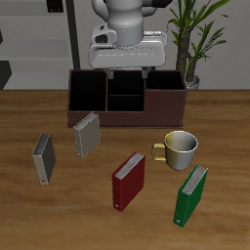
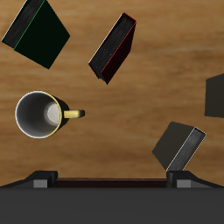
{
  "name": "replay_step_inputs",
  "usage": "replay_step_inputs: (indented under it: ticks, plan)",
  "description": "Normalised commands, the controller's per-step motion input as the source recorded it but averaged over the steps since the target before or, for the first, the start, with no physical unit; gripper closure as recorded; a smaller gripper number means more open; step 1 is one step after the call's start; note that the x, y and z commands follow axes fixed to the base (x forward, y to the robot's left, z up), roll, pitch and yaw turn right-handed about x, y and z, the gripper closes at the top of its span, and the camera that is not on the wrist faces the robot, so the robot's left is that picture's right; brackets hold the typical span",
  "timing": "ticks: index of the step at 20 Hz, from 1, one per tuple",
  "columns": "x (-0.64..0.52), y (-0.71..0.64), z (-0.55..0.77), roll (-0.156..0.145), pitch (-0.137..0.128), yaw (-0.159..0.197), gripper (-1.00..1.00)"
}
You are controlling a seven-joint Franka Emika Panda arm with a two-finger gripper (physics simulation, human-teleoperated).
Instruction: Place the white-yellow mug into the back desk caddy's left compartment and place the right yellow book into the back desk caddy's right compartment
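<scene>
Wood-grain brown is seen across the bench [image 1: 29, 107], on which the back desk caddy [image 1: 126, 116] stands far back, its maroon walls enclosing black sections. The gripper [image 1: 126, 68] is held above the caddy's middle; its fingers are spread, with nothing between them, though the tips are small in the exterior view and that reading is only probable. The white-yellow mug [image 1: 182, 148] is set nearer the bench's front edge than the caddy and apart from it, upright, its handle turned toward the red book [image 1: 128, 181]. In the wrist view the mug [image 2: 38, 115] is seen from above, with bare wood all around it. The right yellow book [image 1: 43, 158], light tan-grey with pale page edges, is found well away from the mug, on the opposite side of the bench, just beside the darker grey book, and leans close to the caddy's front wall. A green book [image 1: 191, 193] lies near the front edge, just past the mug. Open wood is left between the red book and the grey pair.
</scene>
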Motion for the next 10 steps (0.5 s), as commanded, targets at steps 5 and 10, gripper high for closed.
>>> replay_step_inputs:
  ticks: [5, 10]
  plan:
    - [-0.05, 0.46, -0.20, 0.019, 0.000, 0.012, -1.00]
    - [-0.04, 0.49, -0.23, 0.038, 0.019, -0.037, -1.00]
